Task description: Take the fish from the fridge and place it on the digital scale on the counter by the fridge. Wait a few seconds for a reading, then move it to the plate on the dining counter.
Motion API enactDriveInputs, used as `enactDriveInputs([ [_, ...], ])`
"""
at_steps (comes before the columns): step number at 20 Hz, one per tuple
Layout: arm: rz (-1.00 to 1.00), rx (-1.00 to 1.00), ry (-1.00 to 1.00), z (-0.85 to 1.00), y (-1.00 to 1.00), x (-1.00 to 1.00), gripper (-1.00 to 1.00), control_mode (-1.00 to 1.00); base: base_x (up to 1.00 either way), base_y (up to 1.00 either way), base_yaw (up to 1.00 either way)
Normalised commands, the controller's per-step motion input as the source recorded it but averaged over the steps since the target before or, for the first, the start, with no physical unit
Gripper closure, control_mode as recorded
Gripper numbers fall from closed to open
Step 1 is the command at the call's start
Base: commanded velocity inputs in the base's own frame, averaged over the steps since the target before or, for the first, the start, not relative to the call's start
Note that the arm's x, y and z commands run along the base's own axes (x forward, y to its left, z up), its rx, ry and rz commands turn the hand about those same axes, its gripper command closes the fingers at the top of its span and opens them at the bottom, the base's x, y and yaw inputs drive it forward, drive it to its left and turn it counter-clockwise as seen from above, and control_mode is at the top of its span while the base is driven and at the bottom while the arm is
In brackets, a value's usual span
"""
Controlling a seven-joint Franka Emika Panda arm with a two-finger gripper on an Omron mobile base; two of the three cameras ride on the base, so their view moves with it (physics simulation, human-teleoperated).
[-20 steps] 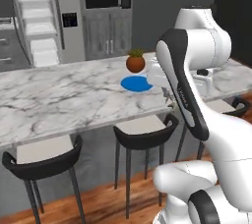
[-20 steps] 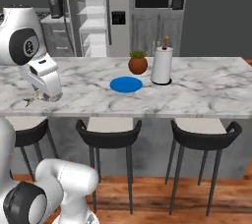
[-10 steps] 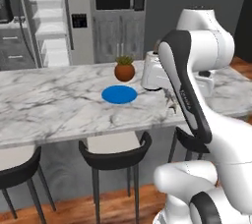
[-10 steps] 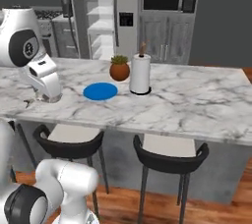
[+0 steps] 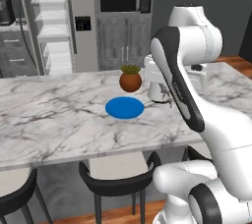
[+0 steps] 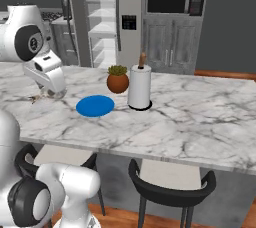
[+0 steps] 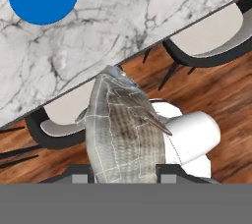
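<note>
In the pincer (image 7: 123, 179), the fish (image 7: 123, 134) sits between both fingertips.

Scaly silver-grey fish (image 7: 123, 129), veined marble dining counter (image 5: 59, 120), smooth matt blue plate (image 5: 124, 107).

Fish (image 7: 123, 134) grey, silvery scaled, sticking up in hand view, above stools and wood floor just off the dining counter (image 5: 54, 120) edge. Blue plate (image 5: 124, 107) flat on the marble, bare. Fridge (image 5: 51, 26) open behind, white shelves.
</note>
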Motion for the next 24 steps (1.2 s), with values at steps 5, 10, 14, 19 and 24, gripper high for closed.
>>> enactDriveInputs([
  [5,0.07,-0.07,-0.04,-0.21,-0.04,1.00,1.00,-1.00,0.00,0.00,0.00],
  [10,0.08,-0.11,-0.07,-0.57,0.00,0.87,1.00,-1.00,0.00,0.00,0.00],
  [14,0.09,-0.07,-0.07,-0.82,0.00,0.88,1.00,-1.00,0.00,0.00,0.00],
  [19,0.13,0.00,-0.10,-0.80,0.00,0.79,1.00,-1.00,0.00,0.00,0.00],
  [24,0.17,0.00,-0.09,-0.60,0.01,0.63,1.00,-1.00,0.00,0.00,0.00],
])
